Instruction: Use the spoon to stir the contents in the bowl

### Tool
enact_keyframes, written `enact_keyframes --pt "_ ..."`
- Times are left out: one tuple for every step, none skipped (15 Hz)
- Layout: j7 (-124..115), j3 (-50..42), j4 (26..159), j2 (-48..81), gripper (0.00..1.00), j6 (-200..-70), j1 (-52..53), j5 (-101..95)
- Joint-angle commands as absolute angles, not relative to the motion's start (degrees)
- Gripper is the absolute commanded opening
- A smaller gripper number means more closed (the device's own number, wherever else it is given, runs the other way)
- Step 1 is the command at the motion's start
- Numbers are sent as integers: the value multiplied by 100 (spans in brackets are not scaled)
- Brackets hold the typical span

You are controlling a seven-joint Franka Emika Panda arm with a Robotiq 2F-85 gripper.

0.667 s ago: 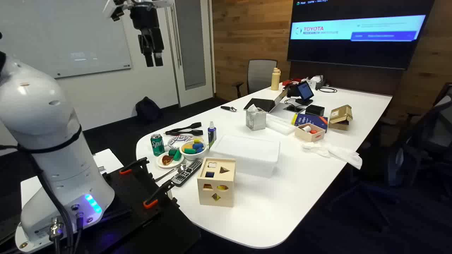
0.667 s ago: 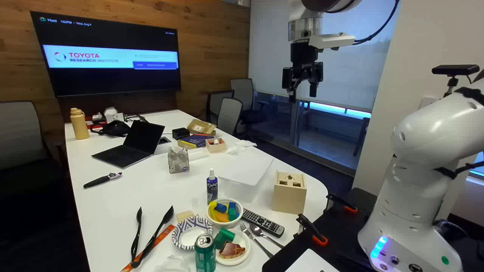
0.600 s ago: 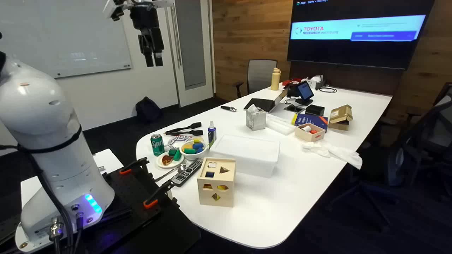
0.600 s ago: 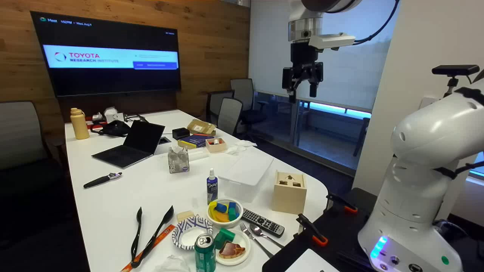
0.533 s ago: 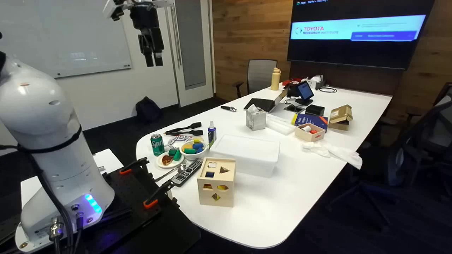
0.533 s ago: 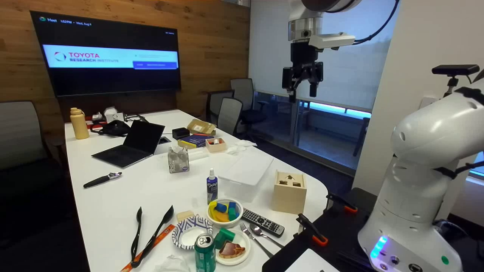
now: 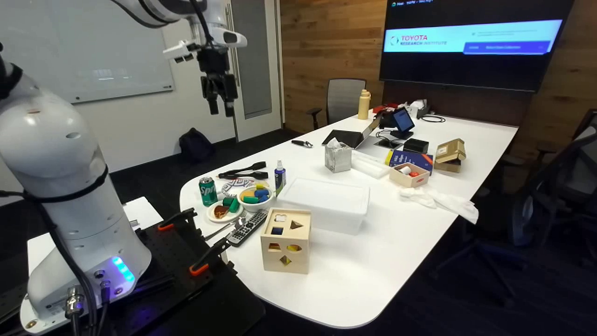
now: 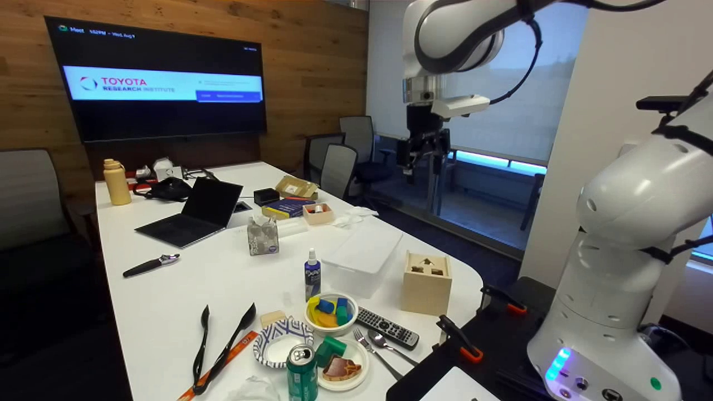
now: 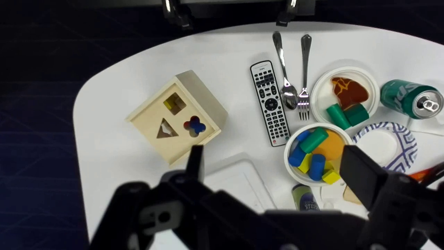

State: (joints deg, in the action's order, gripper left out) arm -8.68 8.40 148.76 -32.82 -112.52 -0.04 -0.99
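Wrist view shows me the tool (image 9: 272, 156) spread wide and holding nothing, well above the surface (image 9: 114, 139), while the spoon (image 9: 288, 93) lies untouched between the remote (image 9: 271, 103) and the fork (image 9: 305, 77). I judge the white bowl (image 9: 296, 174) of blocks (image 9: 317, 166), just beyond the fork's tines, a likelier stirring target than the blue-patterned bowl (image 9: 405, 140) beside it. Nothing of the task looks done so far, and I reckon 3 parts remain: grasp the spoon, carry it, stir.

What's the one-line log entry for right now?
Tool: open, holding nothing, clear of the table | Spoon: on the table, between remote and fork | White bowl: blocks inside | Stirring: not under way
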Motion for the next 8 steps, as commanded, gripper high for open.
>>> enact_keyframes --pt "-624 708 15083 -1941 100 -12454 266 112" --pt "-665 715 15158 -1556 100 -12840 302 158" --pt "-624 690 15258 -1192 100 -13235 392 341" --pt "-610 677 15295 -777 100 -13545 457 552" --pt "-612 691 15336 -363 100 -13871 518 765" --pt "-595 712 15374 51 100 -14252 570 983" --pt "-475 732 15366 490 100 -14639 625 1278" --pt "-284 769 15316 908 100 -14966 651 1622"
